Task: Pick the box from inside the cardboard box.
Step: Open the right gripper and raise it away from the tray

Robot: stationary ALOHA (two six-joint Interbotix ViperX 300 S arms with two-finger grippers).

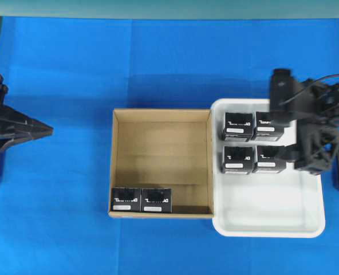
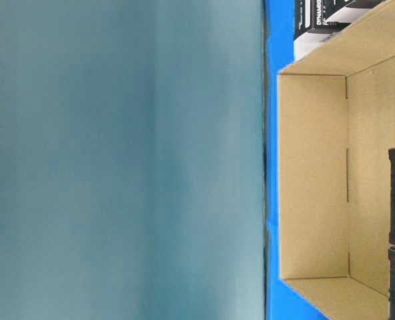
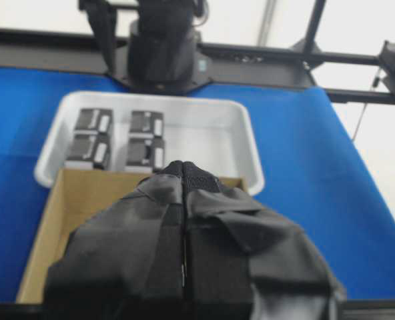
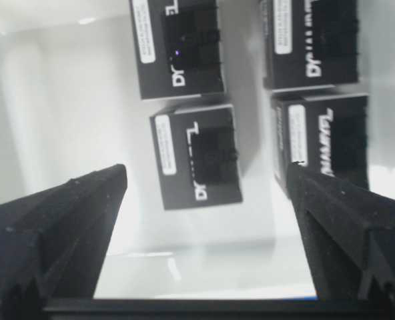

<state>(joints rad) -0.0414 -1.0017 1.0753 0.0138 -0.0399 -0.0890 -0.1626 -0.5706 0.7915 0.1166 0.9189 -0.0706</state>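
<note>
The cardboard box [image 1: 161, 163] sits at the centre of the blue desk [image 1: 66, 74], its right wall touching the left wall of the white tray [image 1: 272, 226]. 2 black boxes lie side by side inside it along its near wall, at the near-left corner: the left box [image 1: 126, 200] against the left wall and the right box [image 1: 157, 200] touching it. The rest of the carton floor is bare.

The tray holds 4 identical black boxes [image 1: 239, 125] in a 2-by-2 block at its far-left corner, each with a white label facing up.

The right gripper [image 4: 204, 200] hangs over the far-right part of the tray, above the right-hand column of the block. Its jaws stand wide apart with nothing between them; the right wrist view shows the tray boxes below the gap.

The left gripper [image 3: 183, 175] is at the left edge of the desk, well apart from the carton. Its fingers [image 3: 159, 207] are pressed together, holding nothing.
</note>
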